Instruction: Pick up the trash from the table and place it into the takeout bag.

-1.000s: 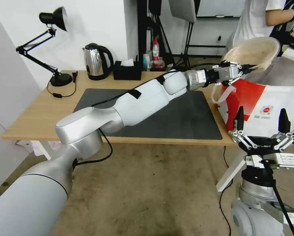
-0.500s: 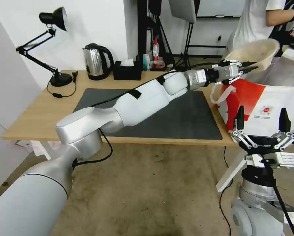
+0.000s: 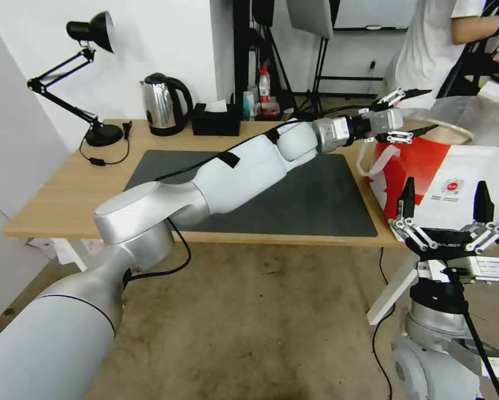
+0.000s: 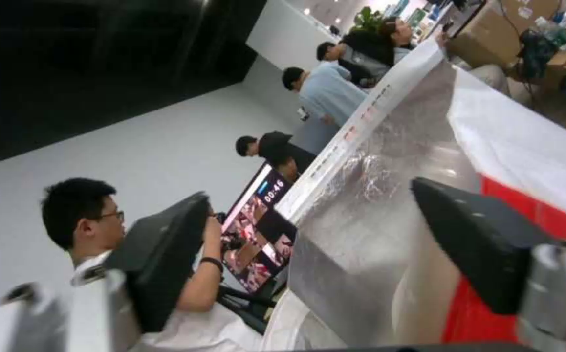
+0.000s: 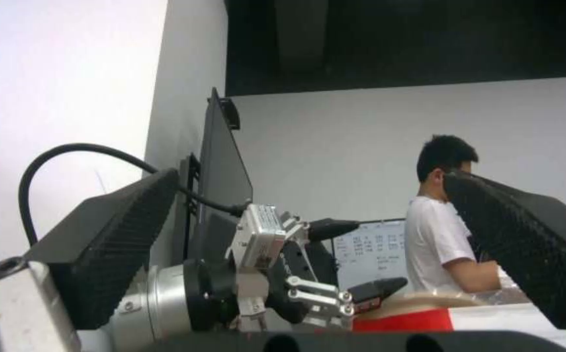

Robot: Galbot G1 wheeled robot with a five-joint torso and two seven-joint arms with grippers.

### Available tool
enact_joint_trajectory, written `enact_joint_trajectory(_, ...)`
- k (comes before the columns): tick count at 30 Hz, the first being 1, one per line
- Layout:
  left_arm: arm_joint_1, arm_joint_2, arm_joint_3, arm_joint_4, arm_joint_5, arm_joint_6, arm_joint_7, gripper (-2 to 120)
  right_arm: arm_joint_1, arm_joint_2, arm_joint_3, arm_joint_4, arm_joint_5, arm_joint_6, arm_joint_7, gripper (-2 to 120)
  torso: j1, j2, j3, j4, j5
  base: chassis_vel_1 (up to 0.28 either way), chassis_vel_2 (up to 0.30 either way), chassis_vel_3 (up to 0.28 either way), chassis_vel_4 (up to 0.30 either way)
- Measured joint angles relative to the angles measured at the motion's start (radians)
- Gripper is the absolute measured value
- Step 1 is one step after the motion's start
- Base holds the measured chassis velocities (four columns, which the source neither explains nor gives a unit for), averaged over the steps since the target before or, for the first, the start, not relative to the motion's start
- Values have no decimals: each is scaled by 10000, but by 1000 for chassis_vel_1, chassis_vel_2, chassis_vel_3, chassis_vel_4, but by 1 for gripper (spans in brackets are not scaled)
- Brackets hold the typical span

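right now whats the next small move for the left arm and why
Probably draw the left gripper back from the takeout bag: its jaws stand open and empty over the bag's mouth, and the beige bowl already sits in the opening.

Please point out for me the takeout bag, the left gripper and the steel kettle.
Boxy red-and-white takeout bag (image 3: pixel 413 166), head view: on its red side panel.
Left gripper (image 3: pixel 413 111), head view: midway between its open fingers, above the bag.
Steel kettle with black handle (image 3: pixel 159 106), head view: on its shiny body.
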Motion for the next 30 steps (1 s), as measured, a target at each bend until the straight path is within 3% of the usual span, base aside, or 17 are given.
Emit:
enact_joint_trajectory(5,0,3,-16,0,-2,-1,13,99,42,0,-10,-3,2,-23,1,100,0,0,0,0,0,0,0,0,0)
enact_joint_trajectory(19,-189,42,-457,-441,-119,7,21,100,217,-167,35,82,4,-220,0,100,0,0,0,-1,0,0,0,0,0)
enact_joint_trajectory(27,-113,687,-612,-1442,-494,203,-634,100,156,-509,272,125,154,-263,6,100,0,0,0,-3,0,0,0,0,0)
enact_joint_trajectory(30,166,1280,-948,-1742,-497,216,-931,100,173,-574,283,125,158,-306,2,100,0,0,0,2,-1,0,0,0,0)
